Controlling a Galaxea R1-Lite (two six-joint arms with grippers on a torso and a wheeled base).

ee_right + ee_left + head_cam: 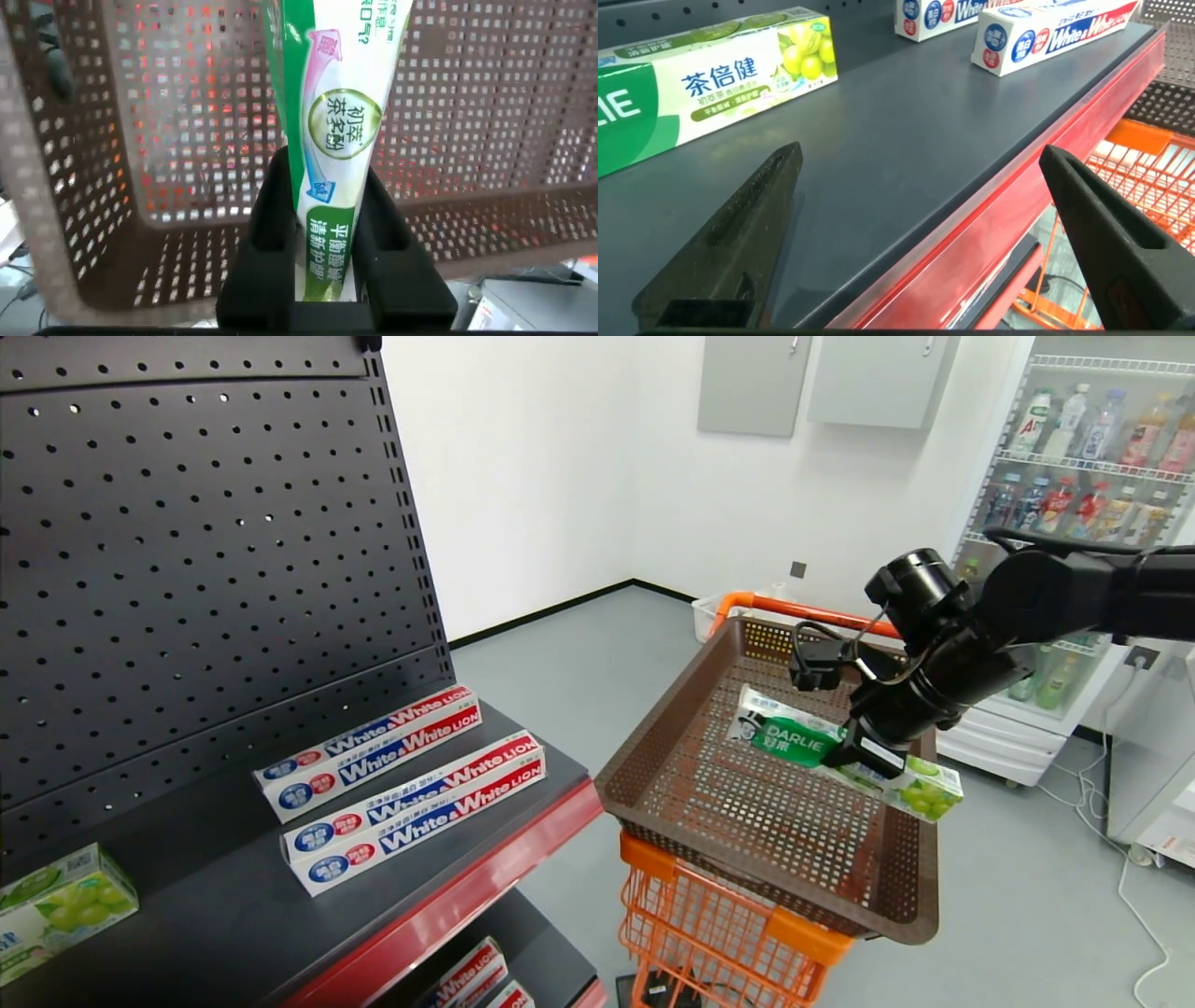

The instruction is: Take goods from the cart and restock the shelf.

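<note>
- The right gripper (864,751) is clamping its black fingers around the middle of a long green-and-white cardboard toothpaste carton (789,737), holding it tilted over the basket.
- This carton is showing white lettering on a green band, a round seal, and green grapes pictured at one end.
- The brown perforated plastic basket (747,812) is sitting on top of an orange wire cart (812,938).
- The left gripper (922,157) is hanging with its fingers spread wide and nothing between them, just above the dark grey metal shelf with a red front edge (215,915).
- Two long white cartons with blue and red lettering (369,751) (415,812) are lying side by side on that shelf.
- One green-and-white grape-printed carton (61,905) is lying near the shelf's left end, well apart from them.
- A black perforated metal backboard (187,523) is rising behind.
</note>
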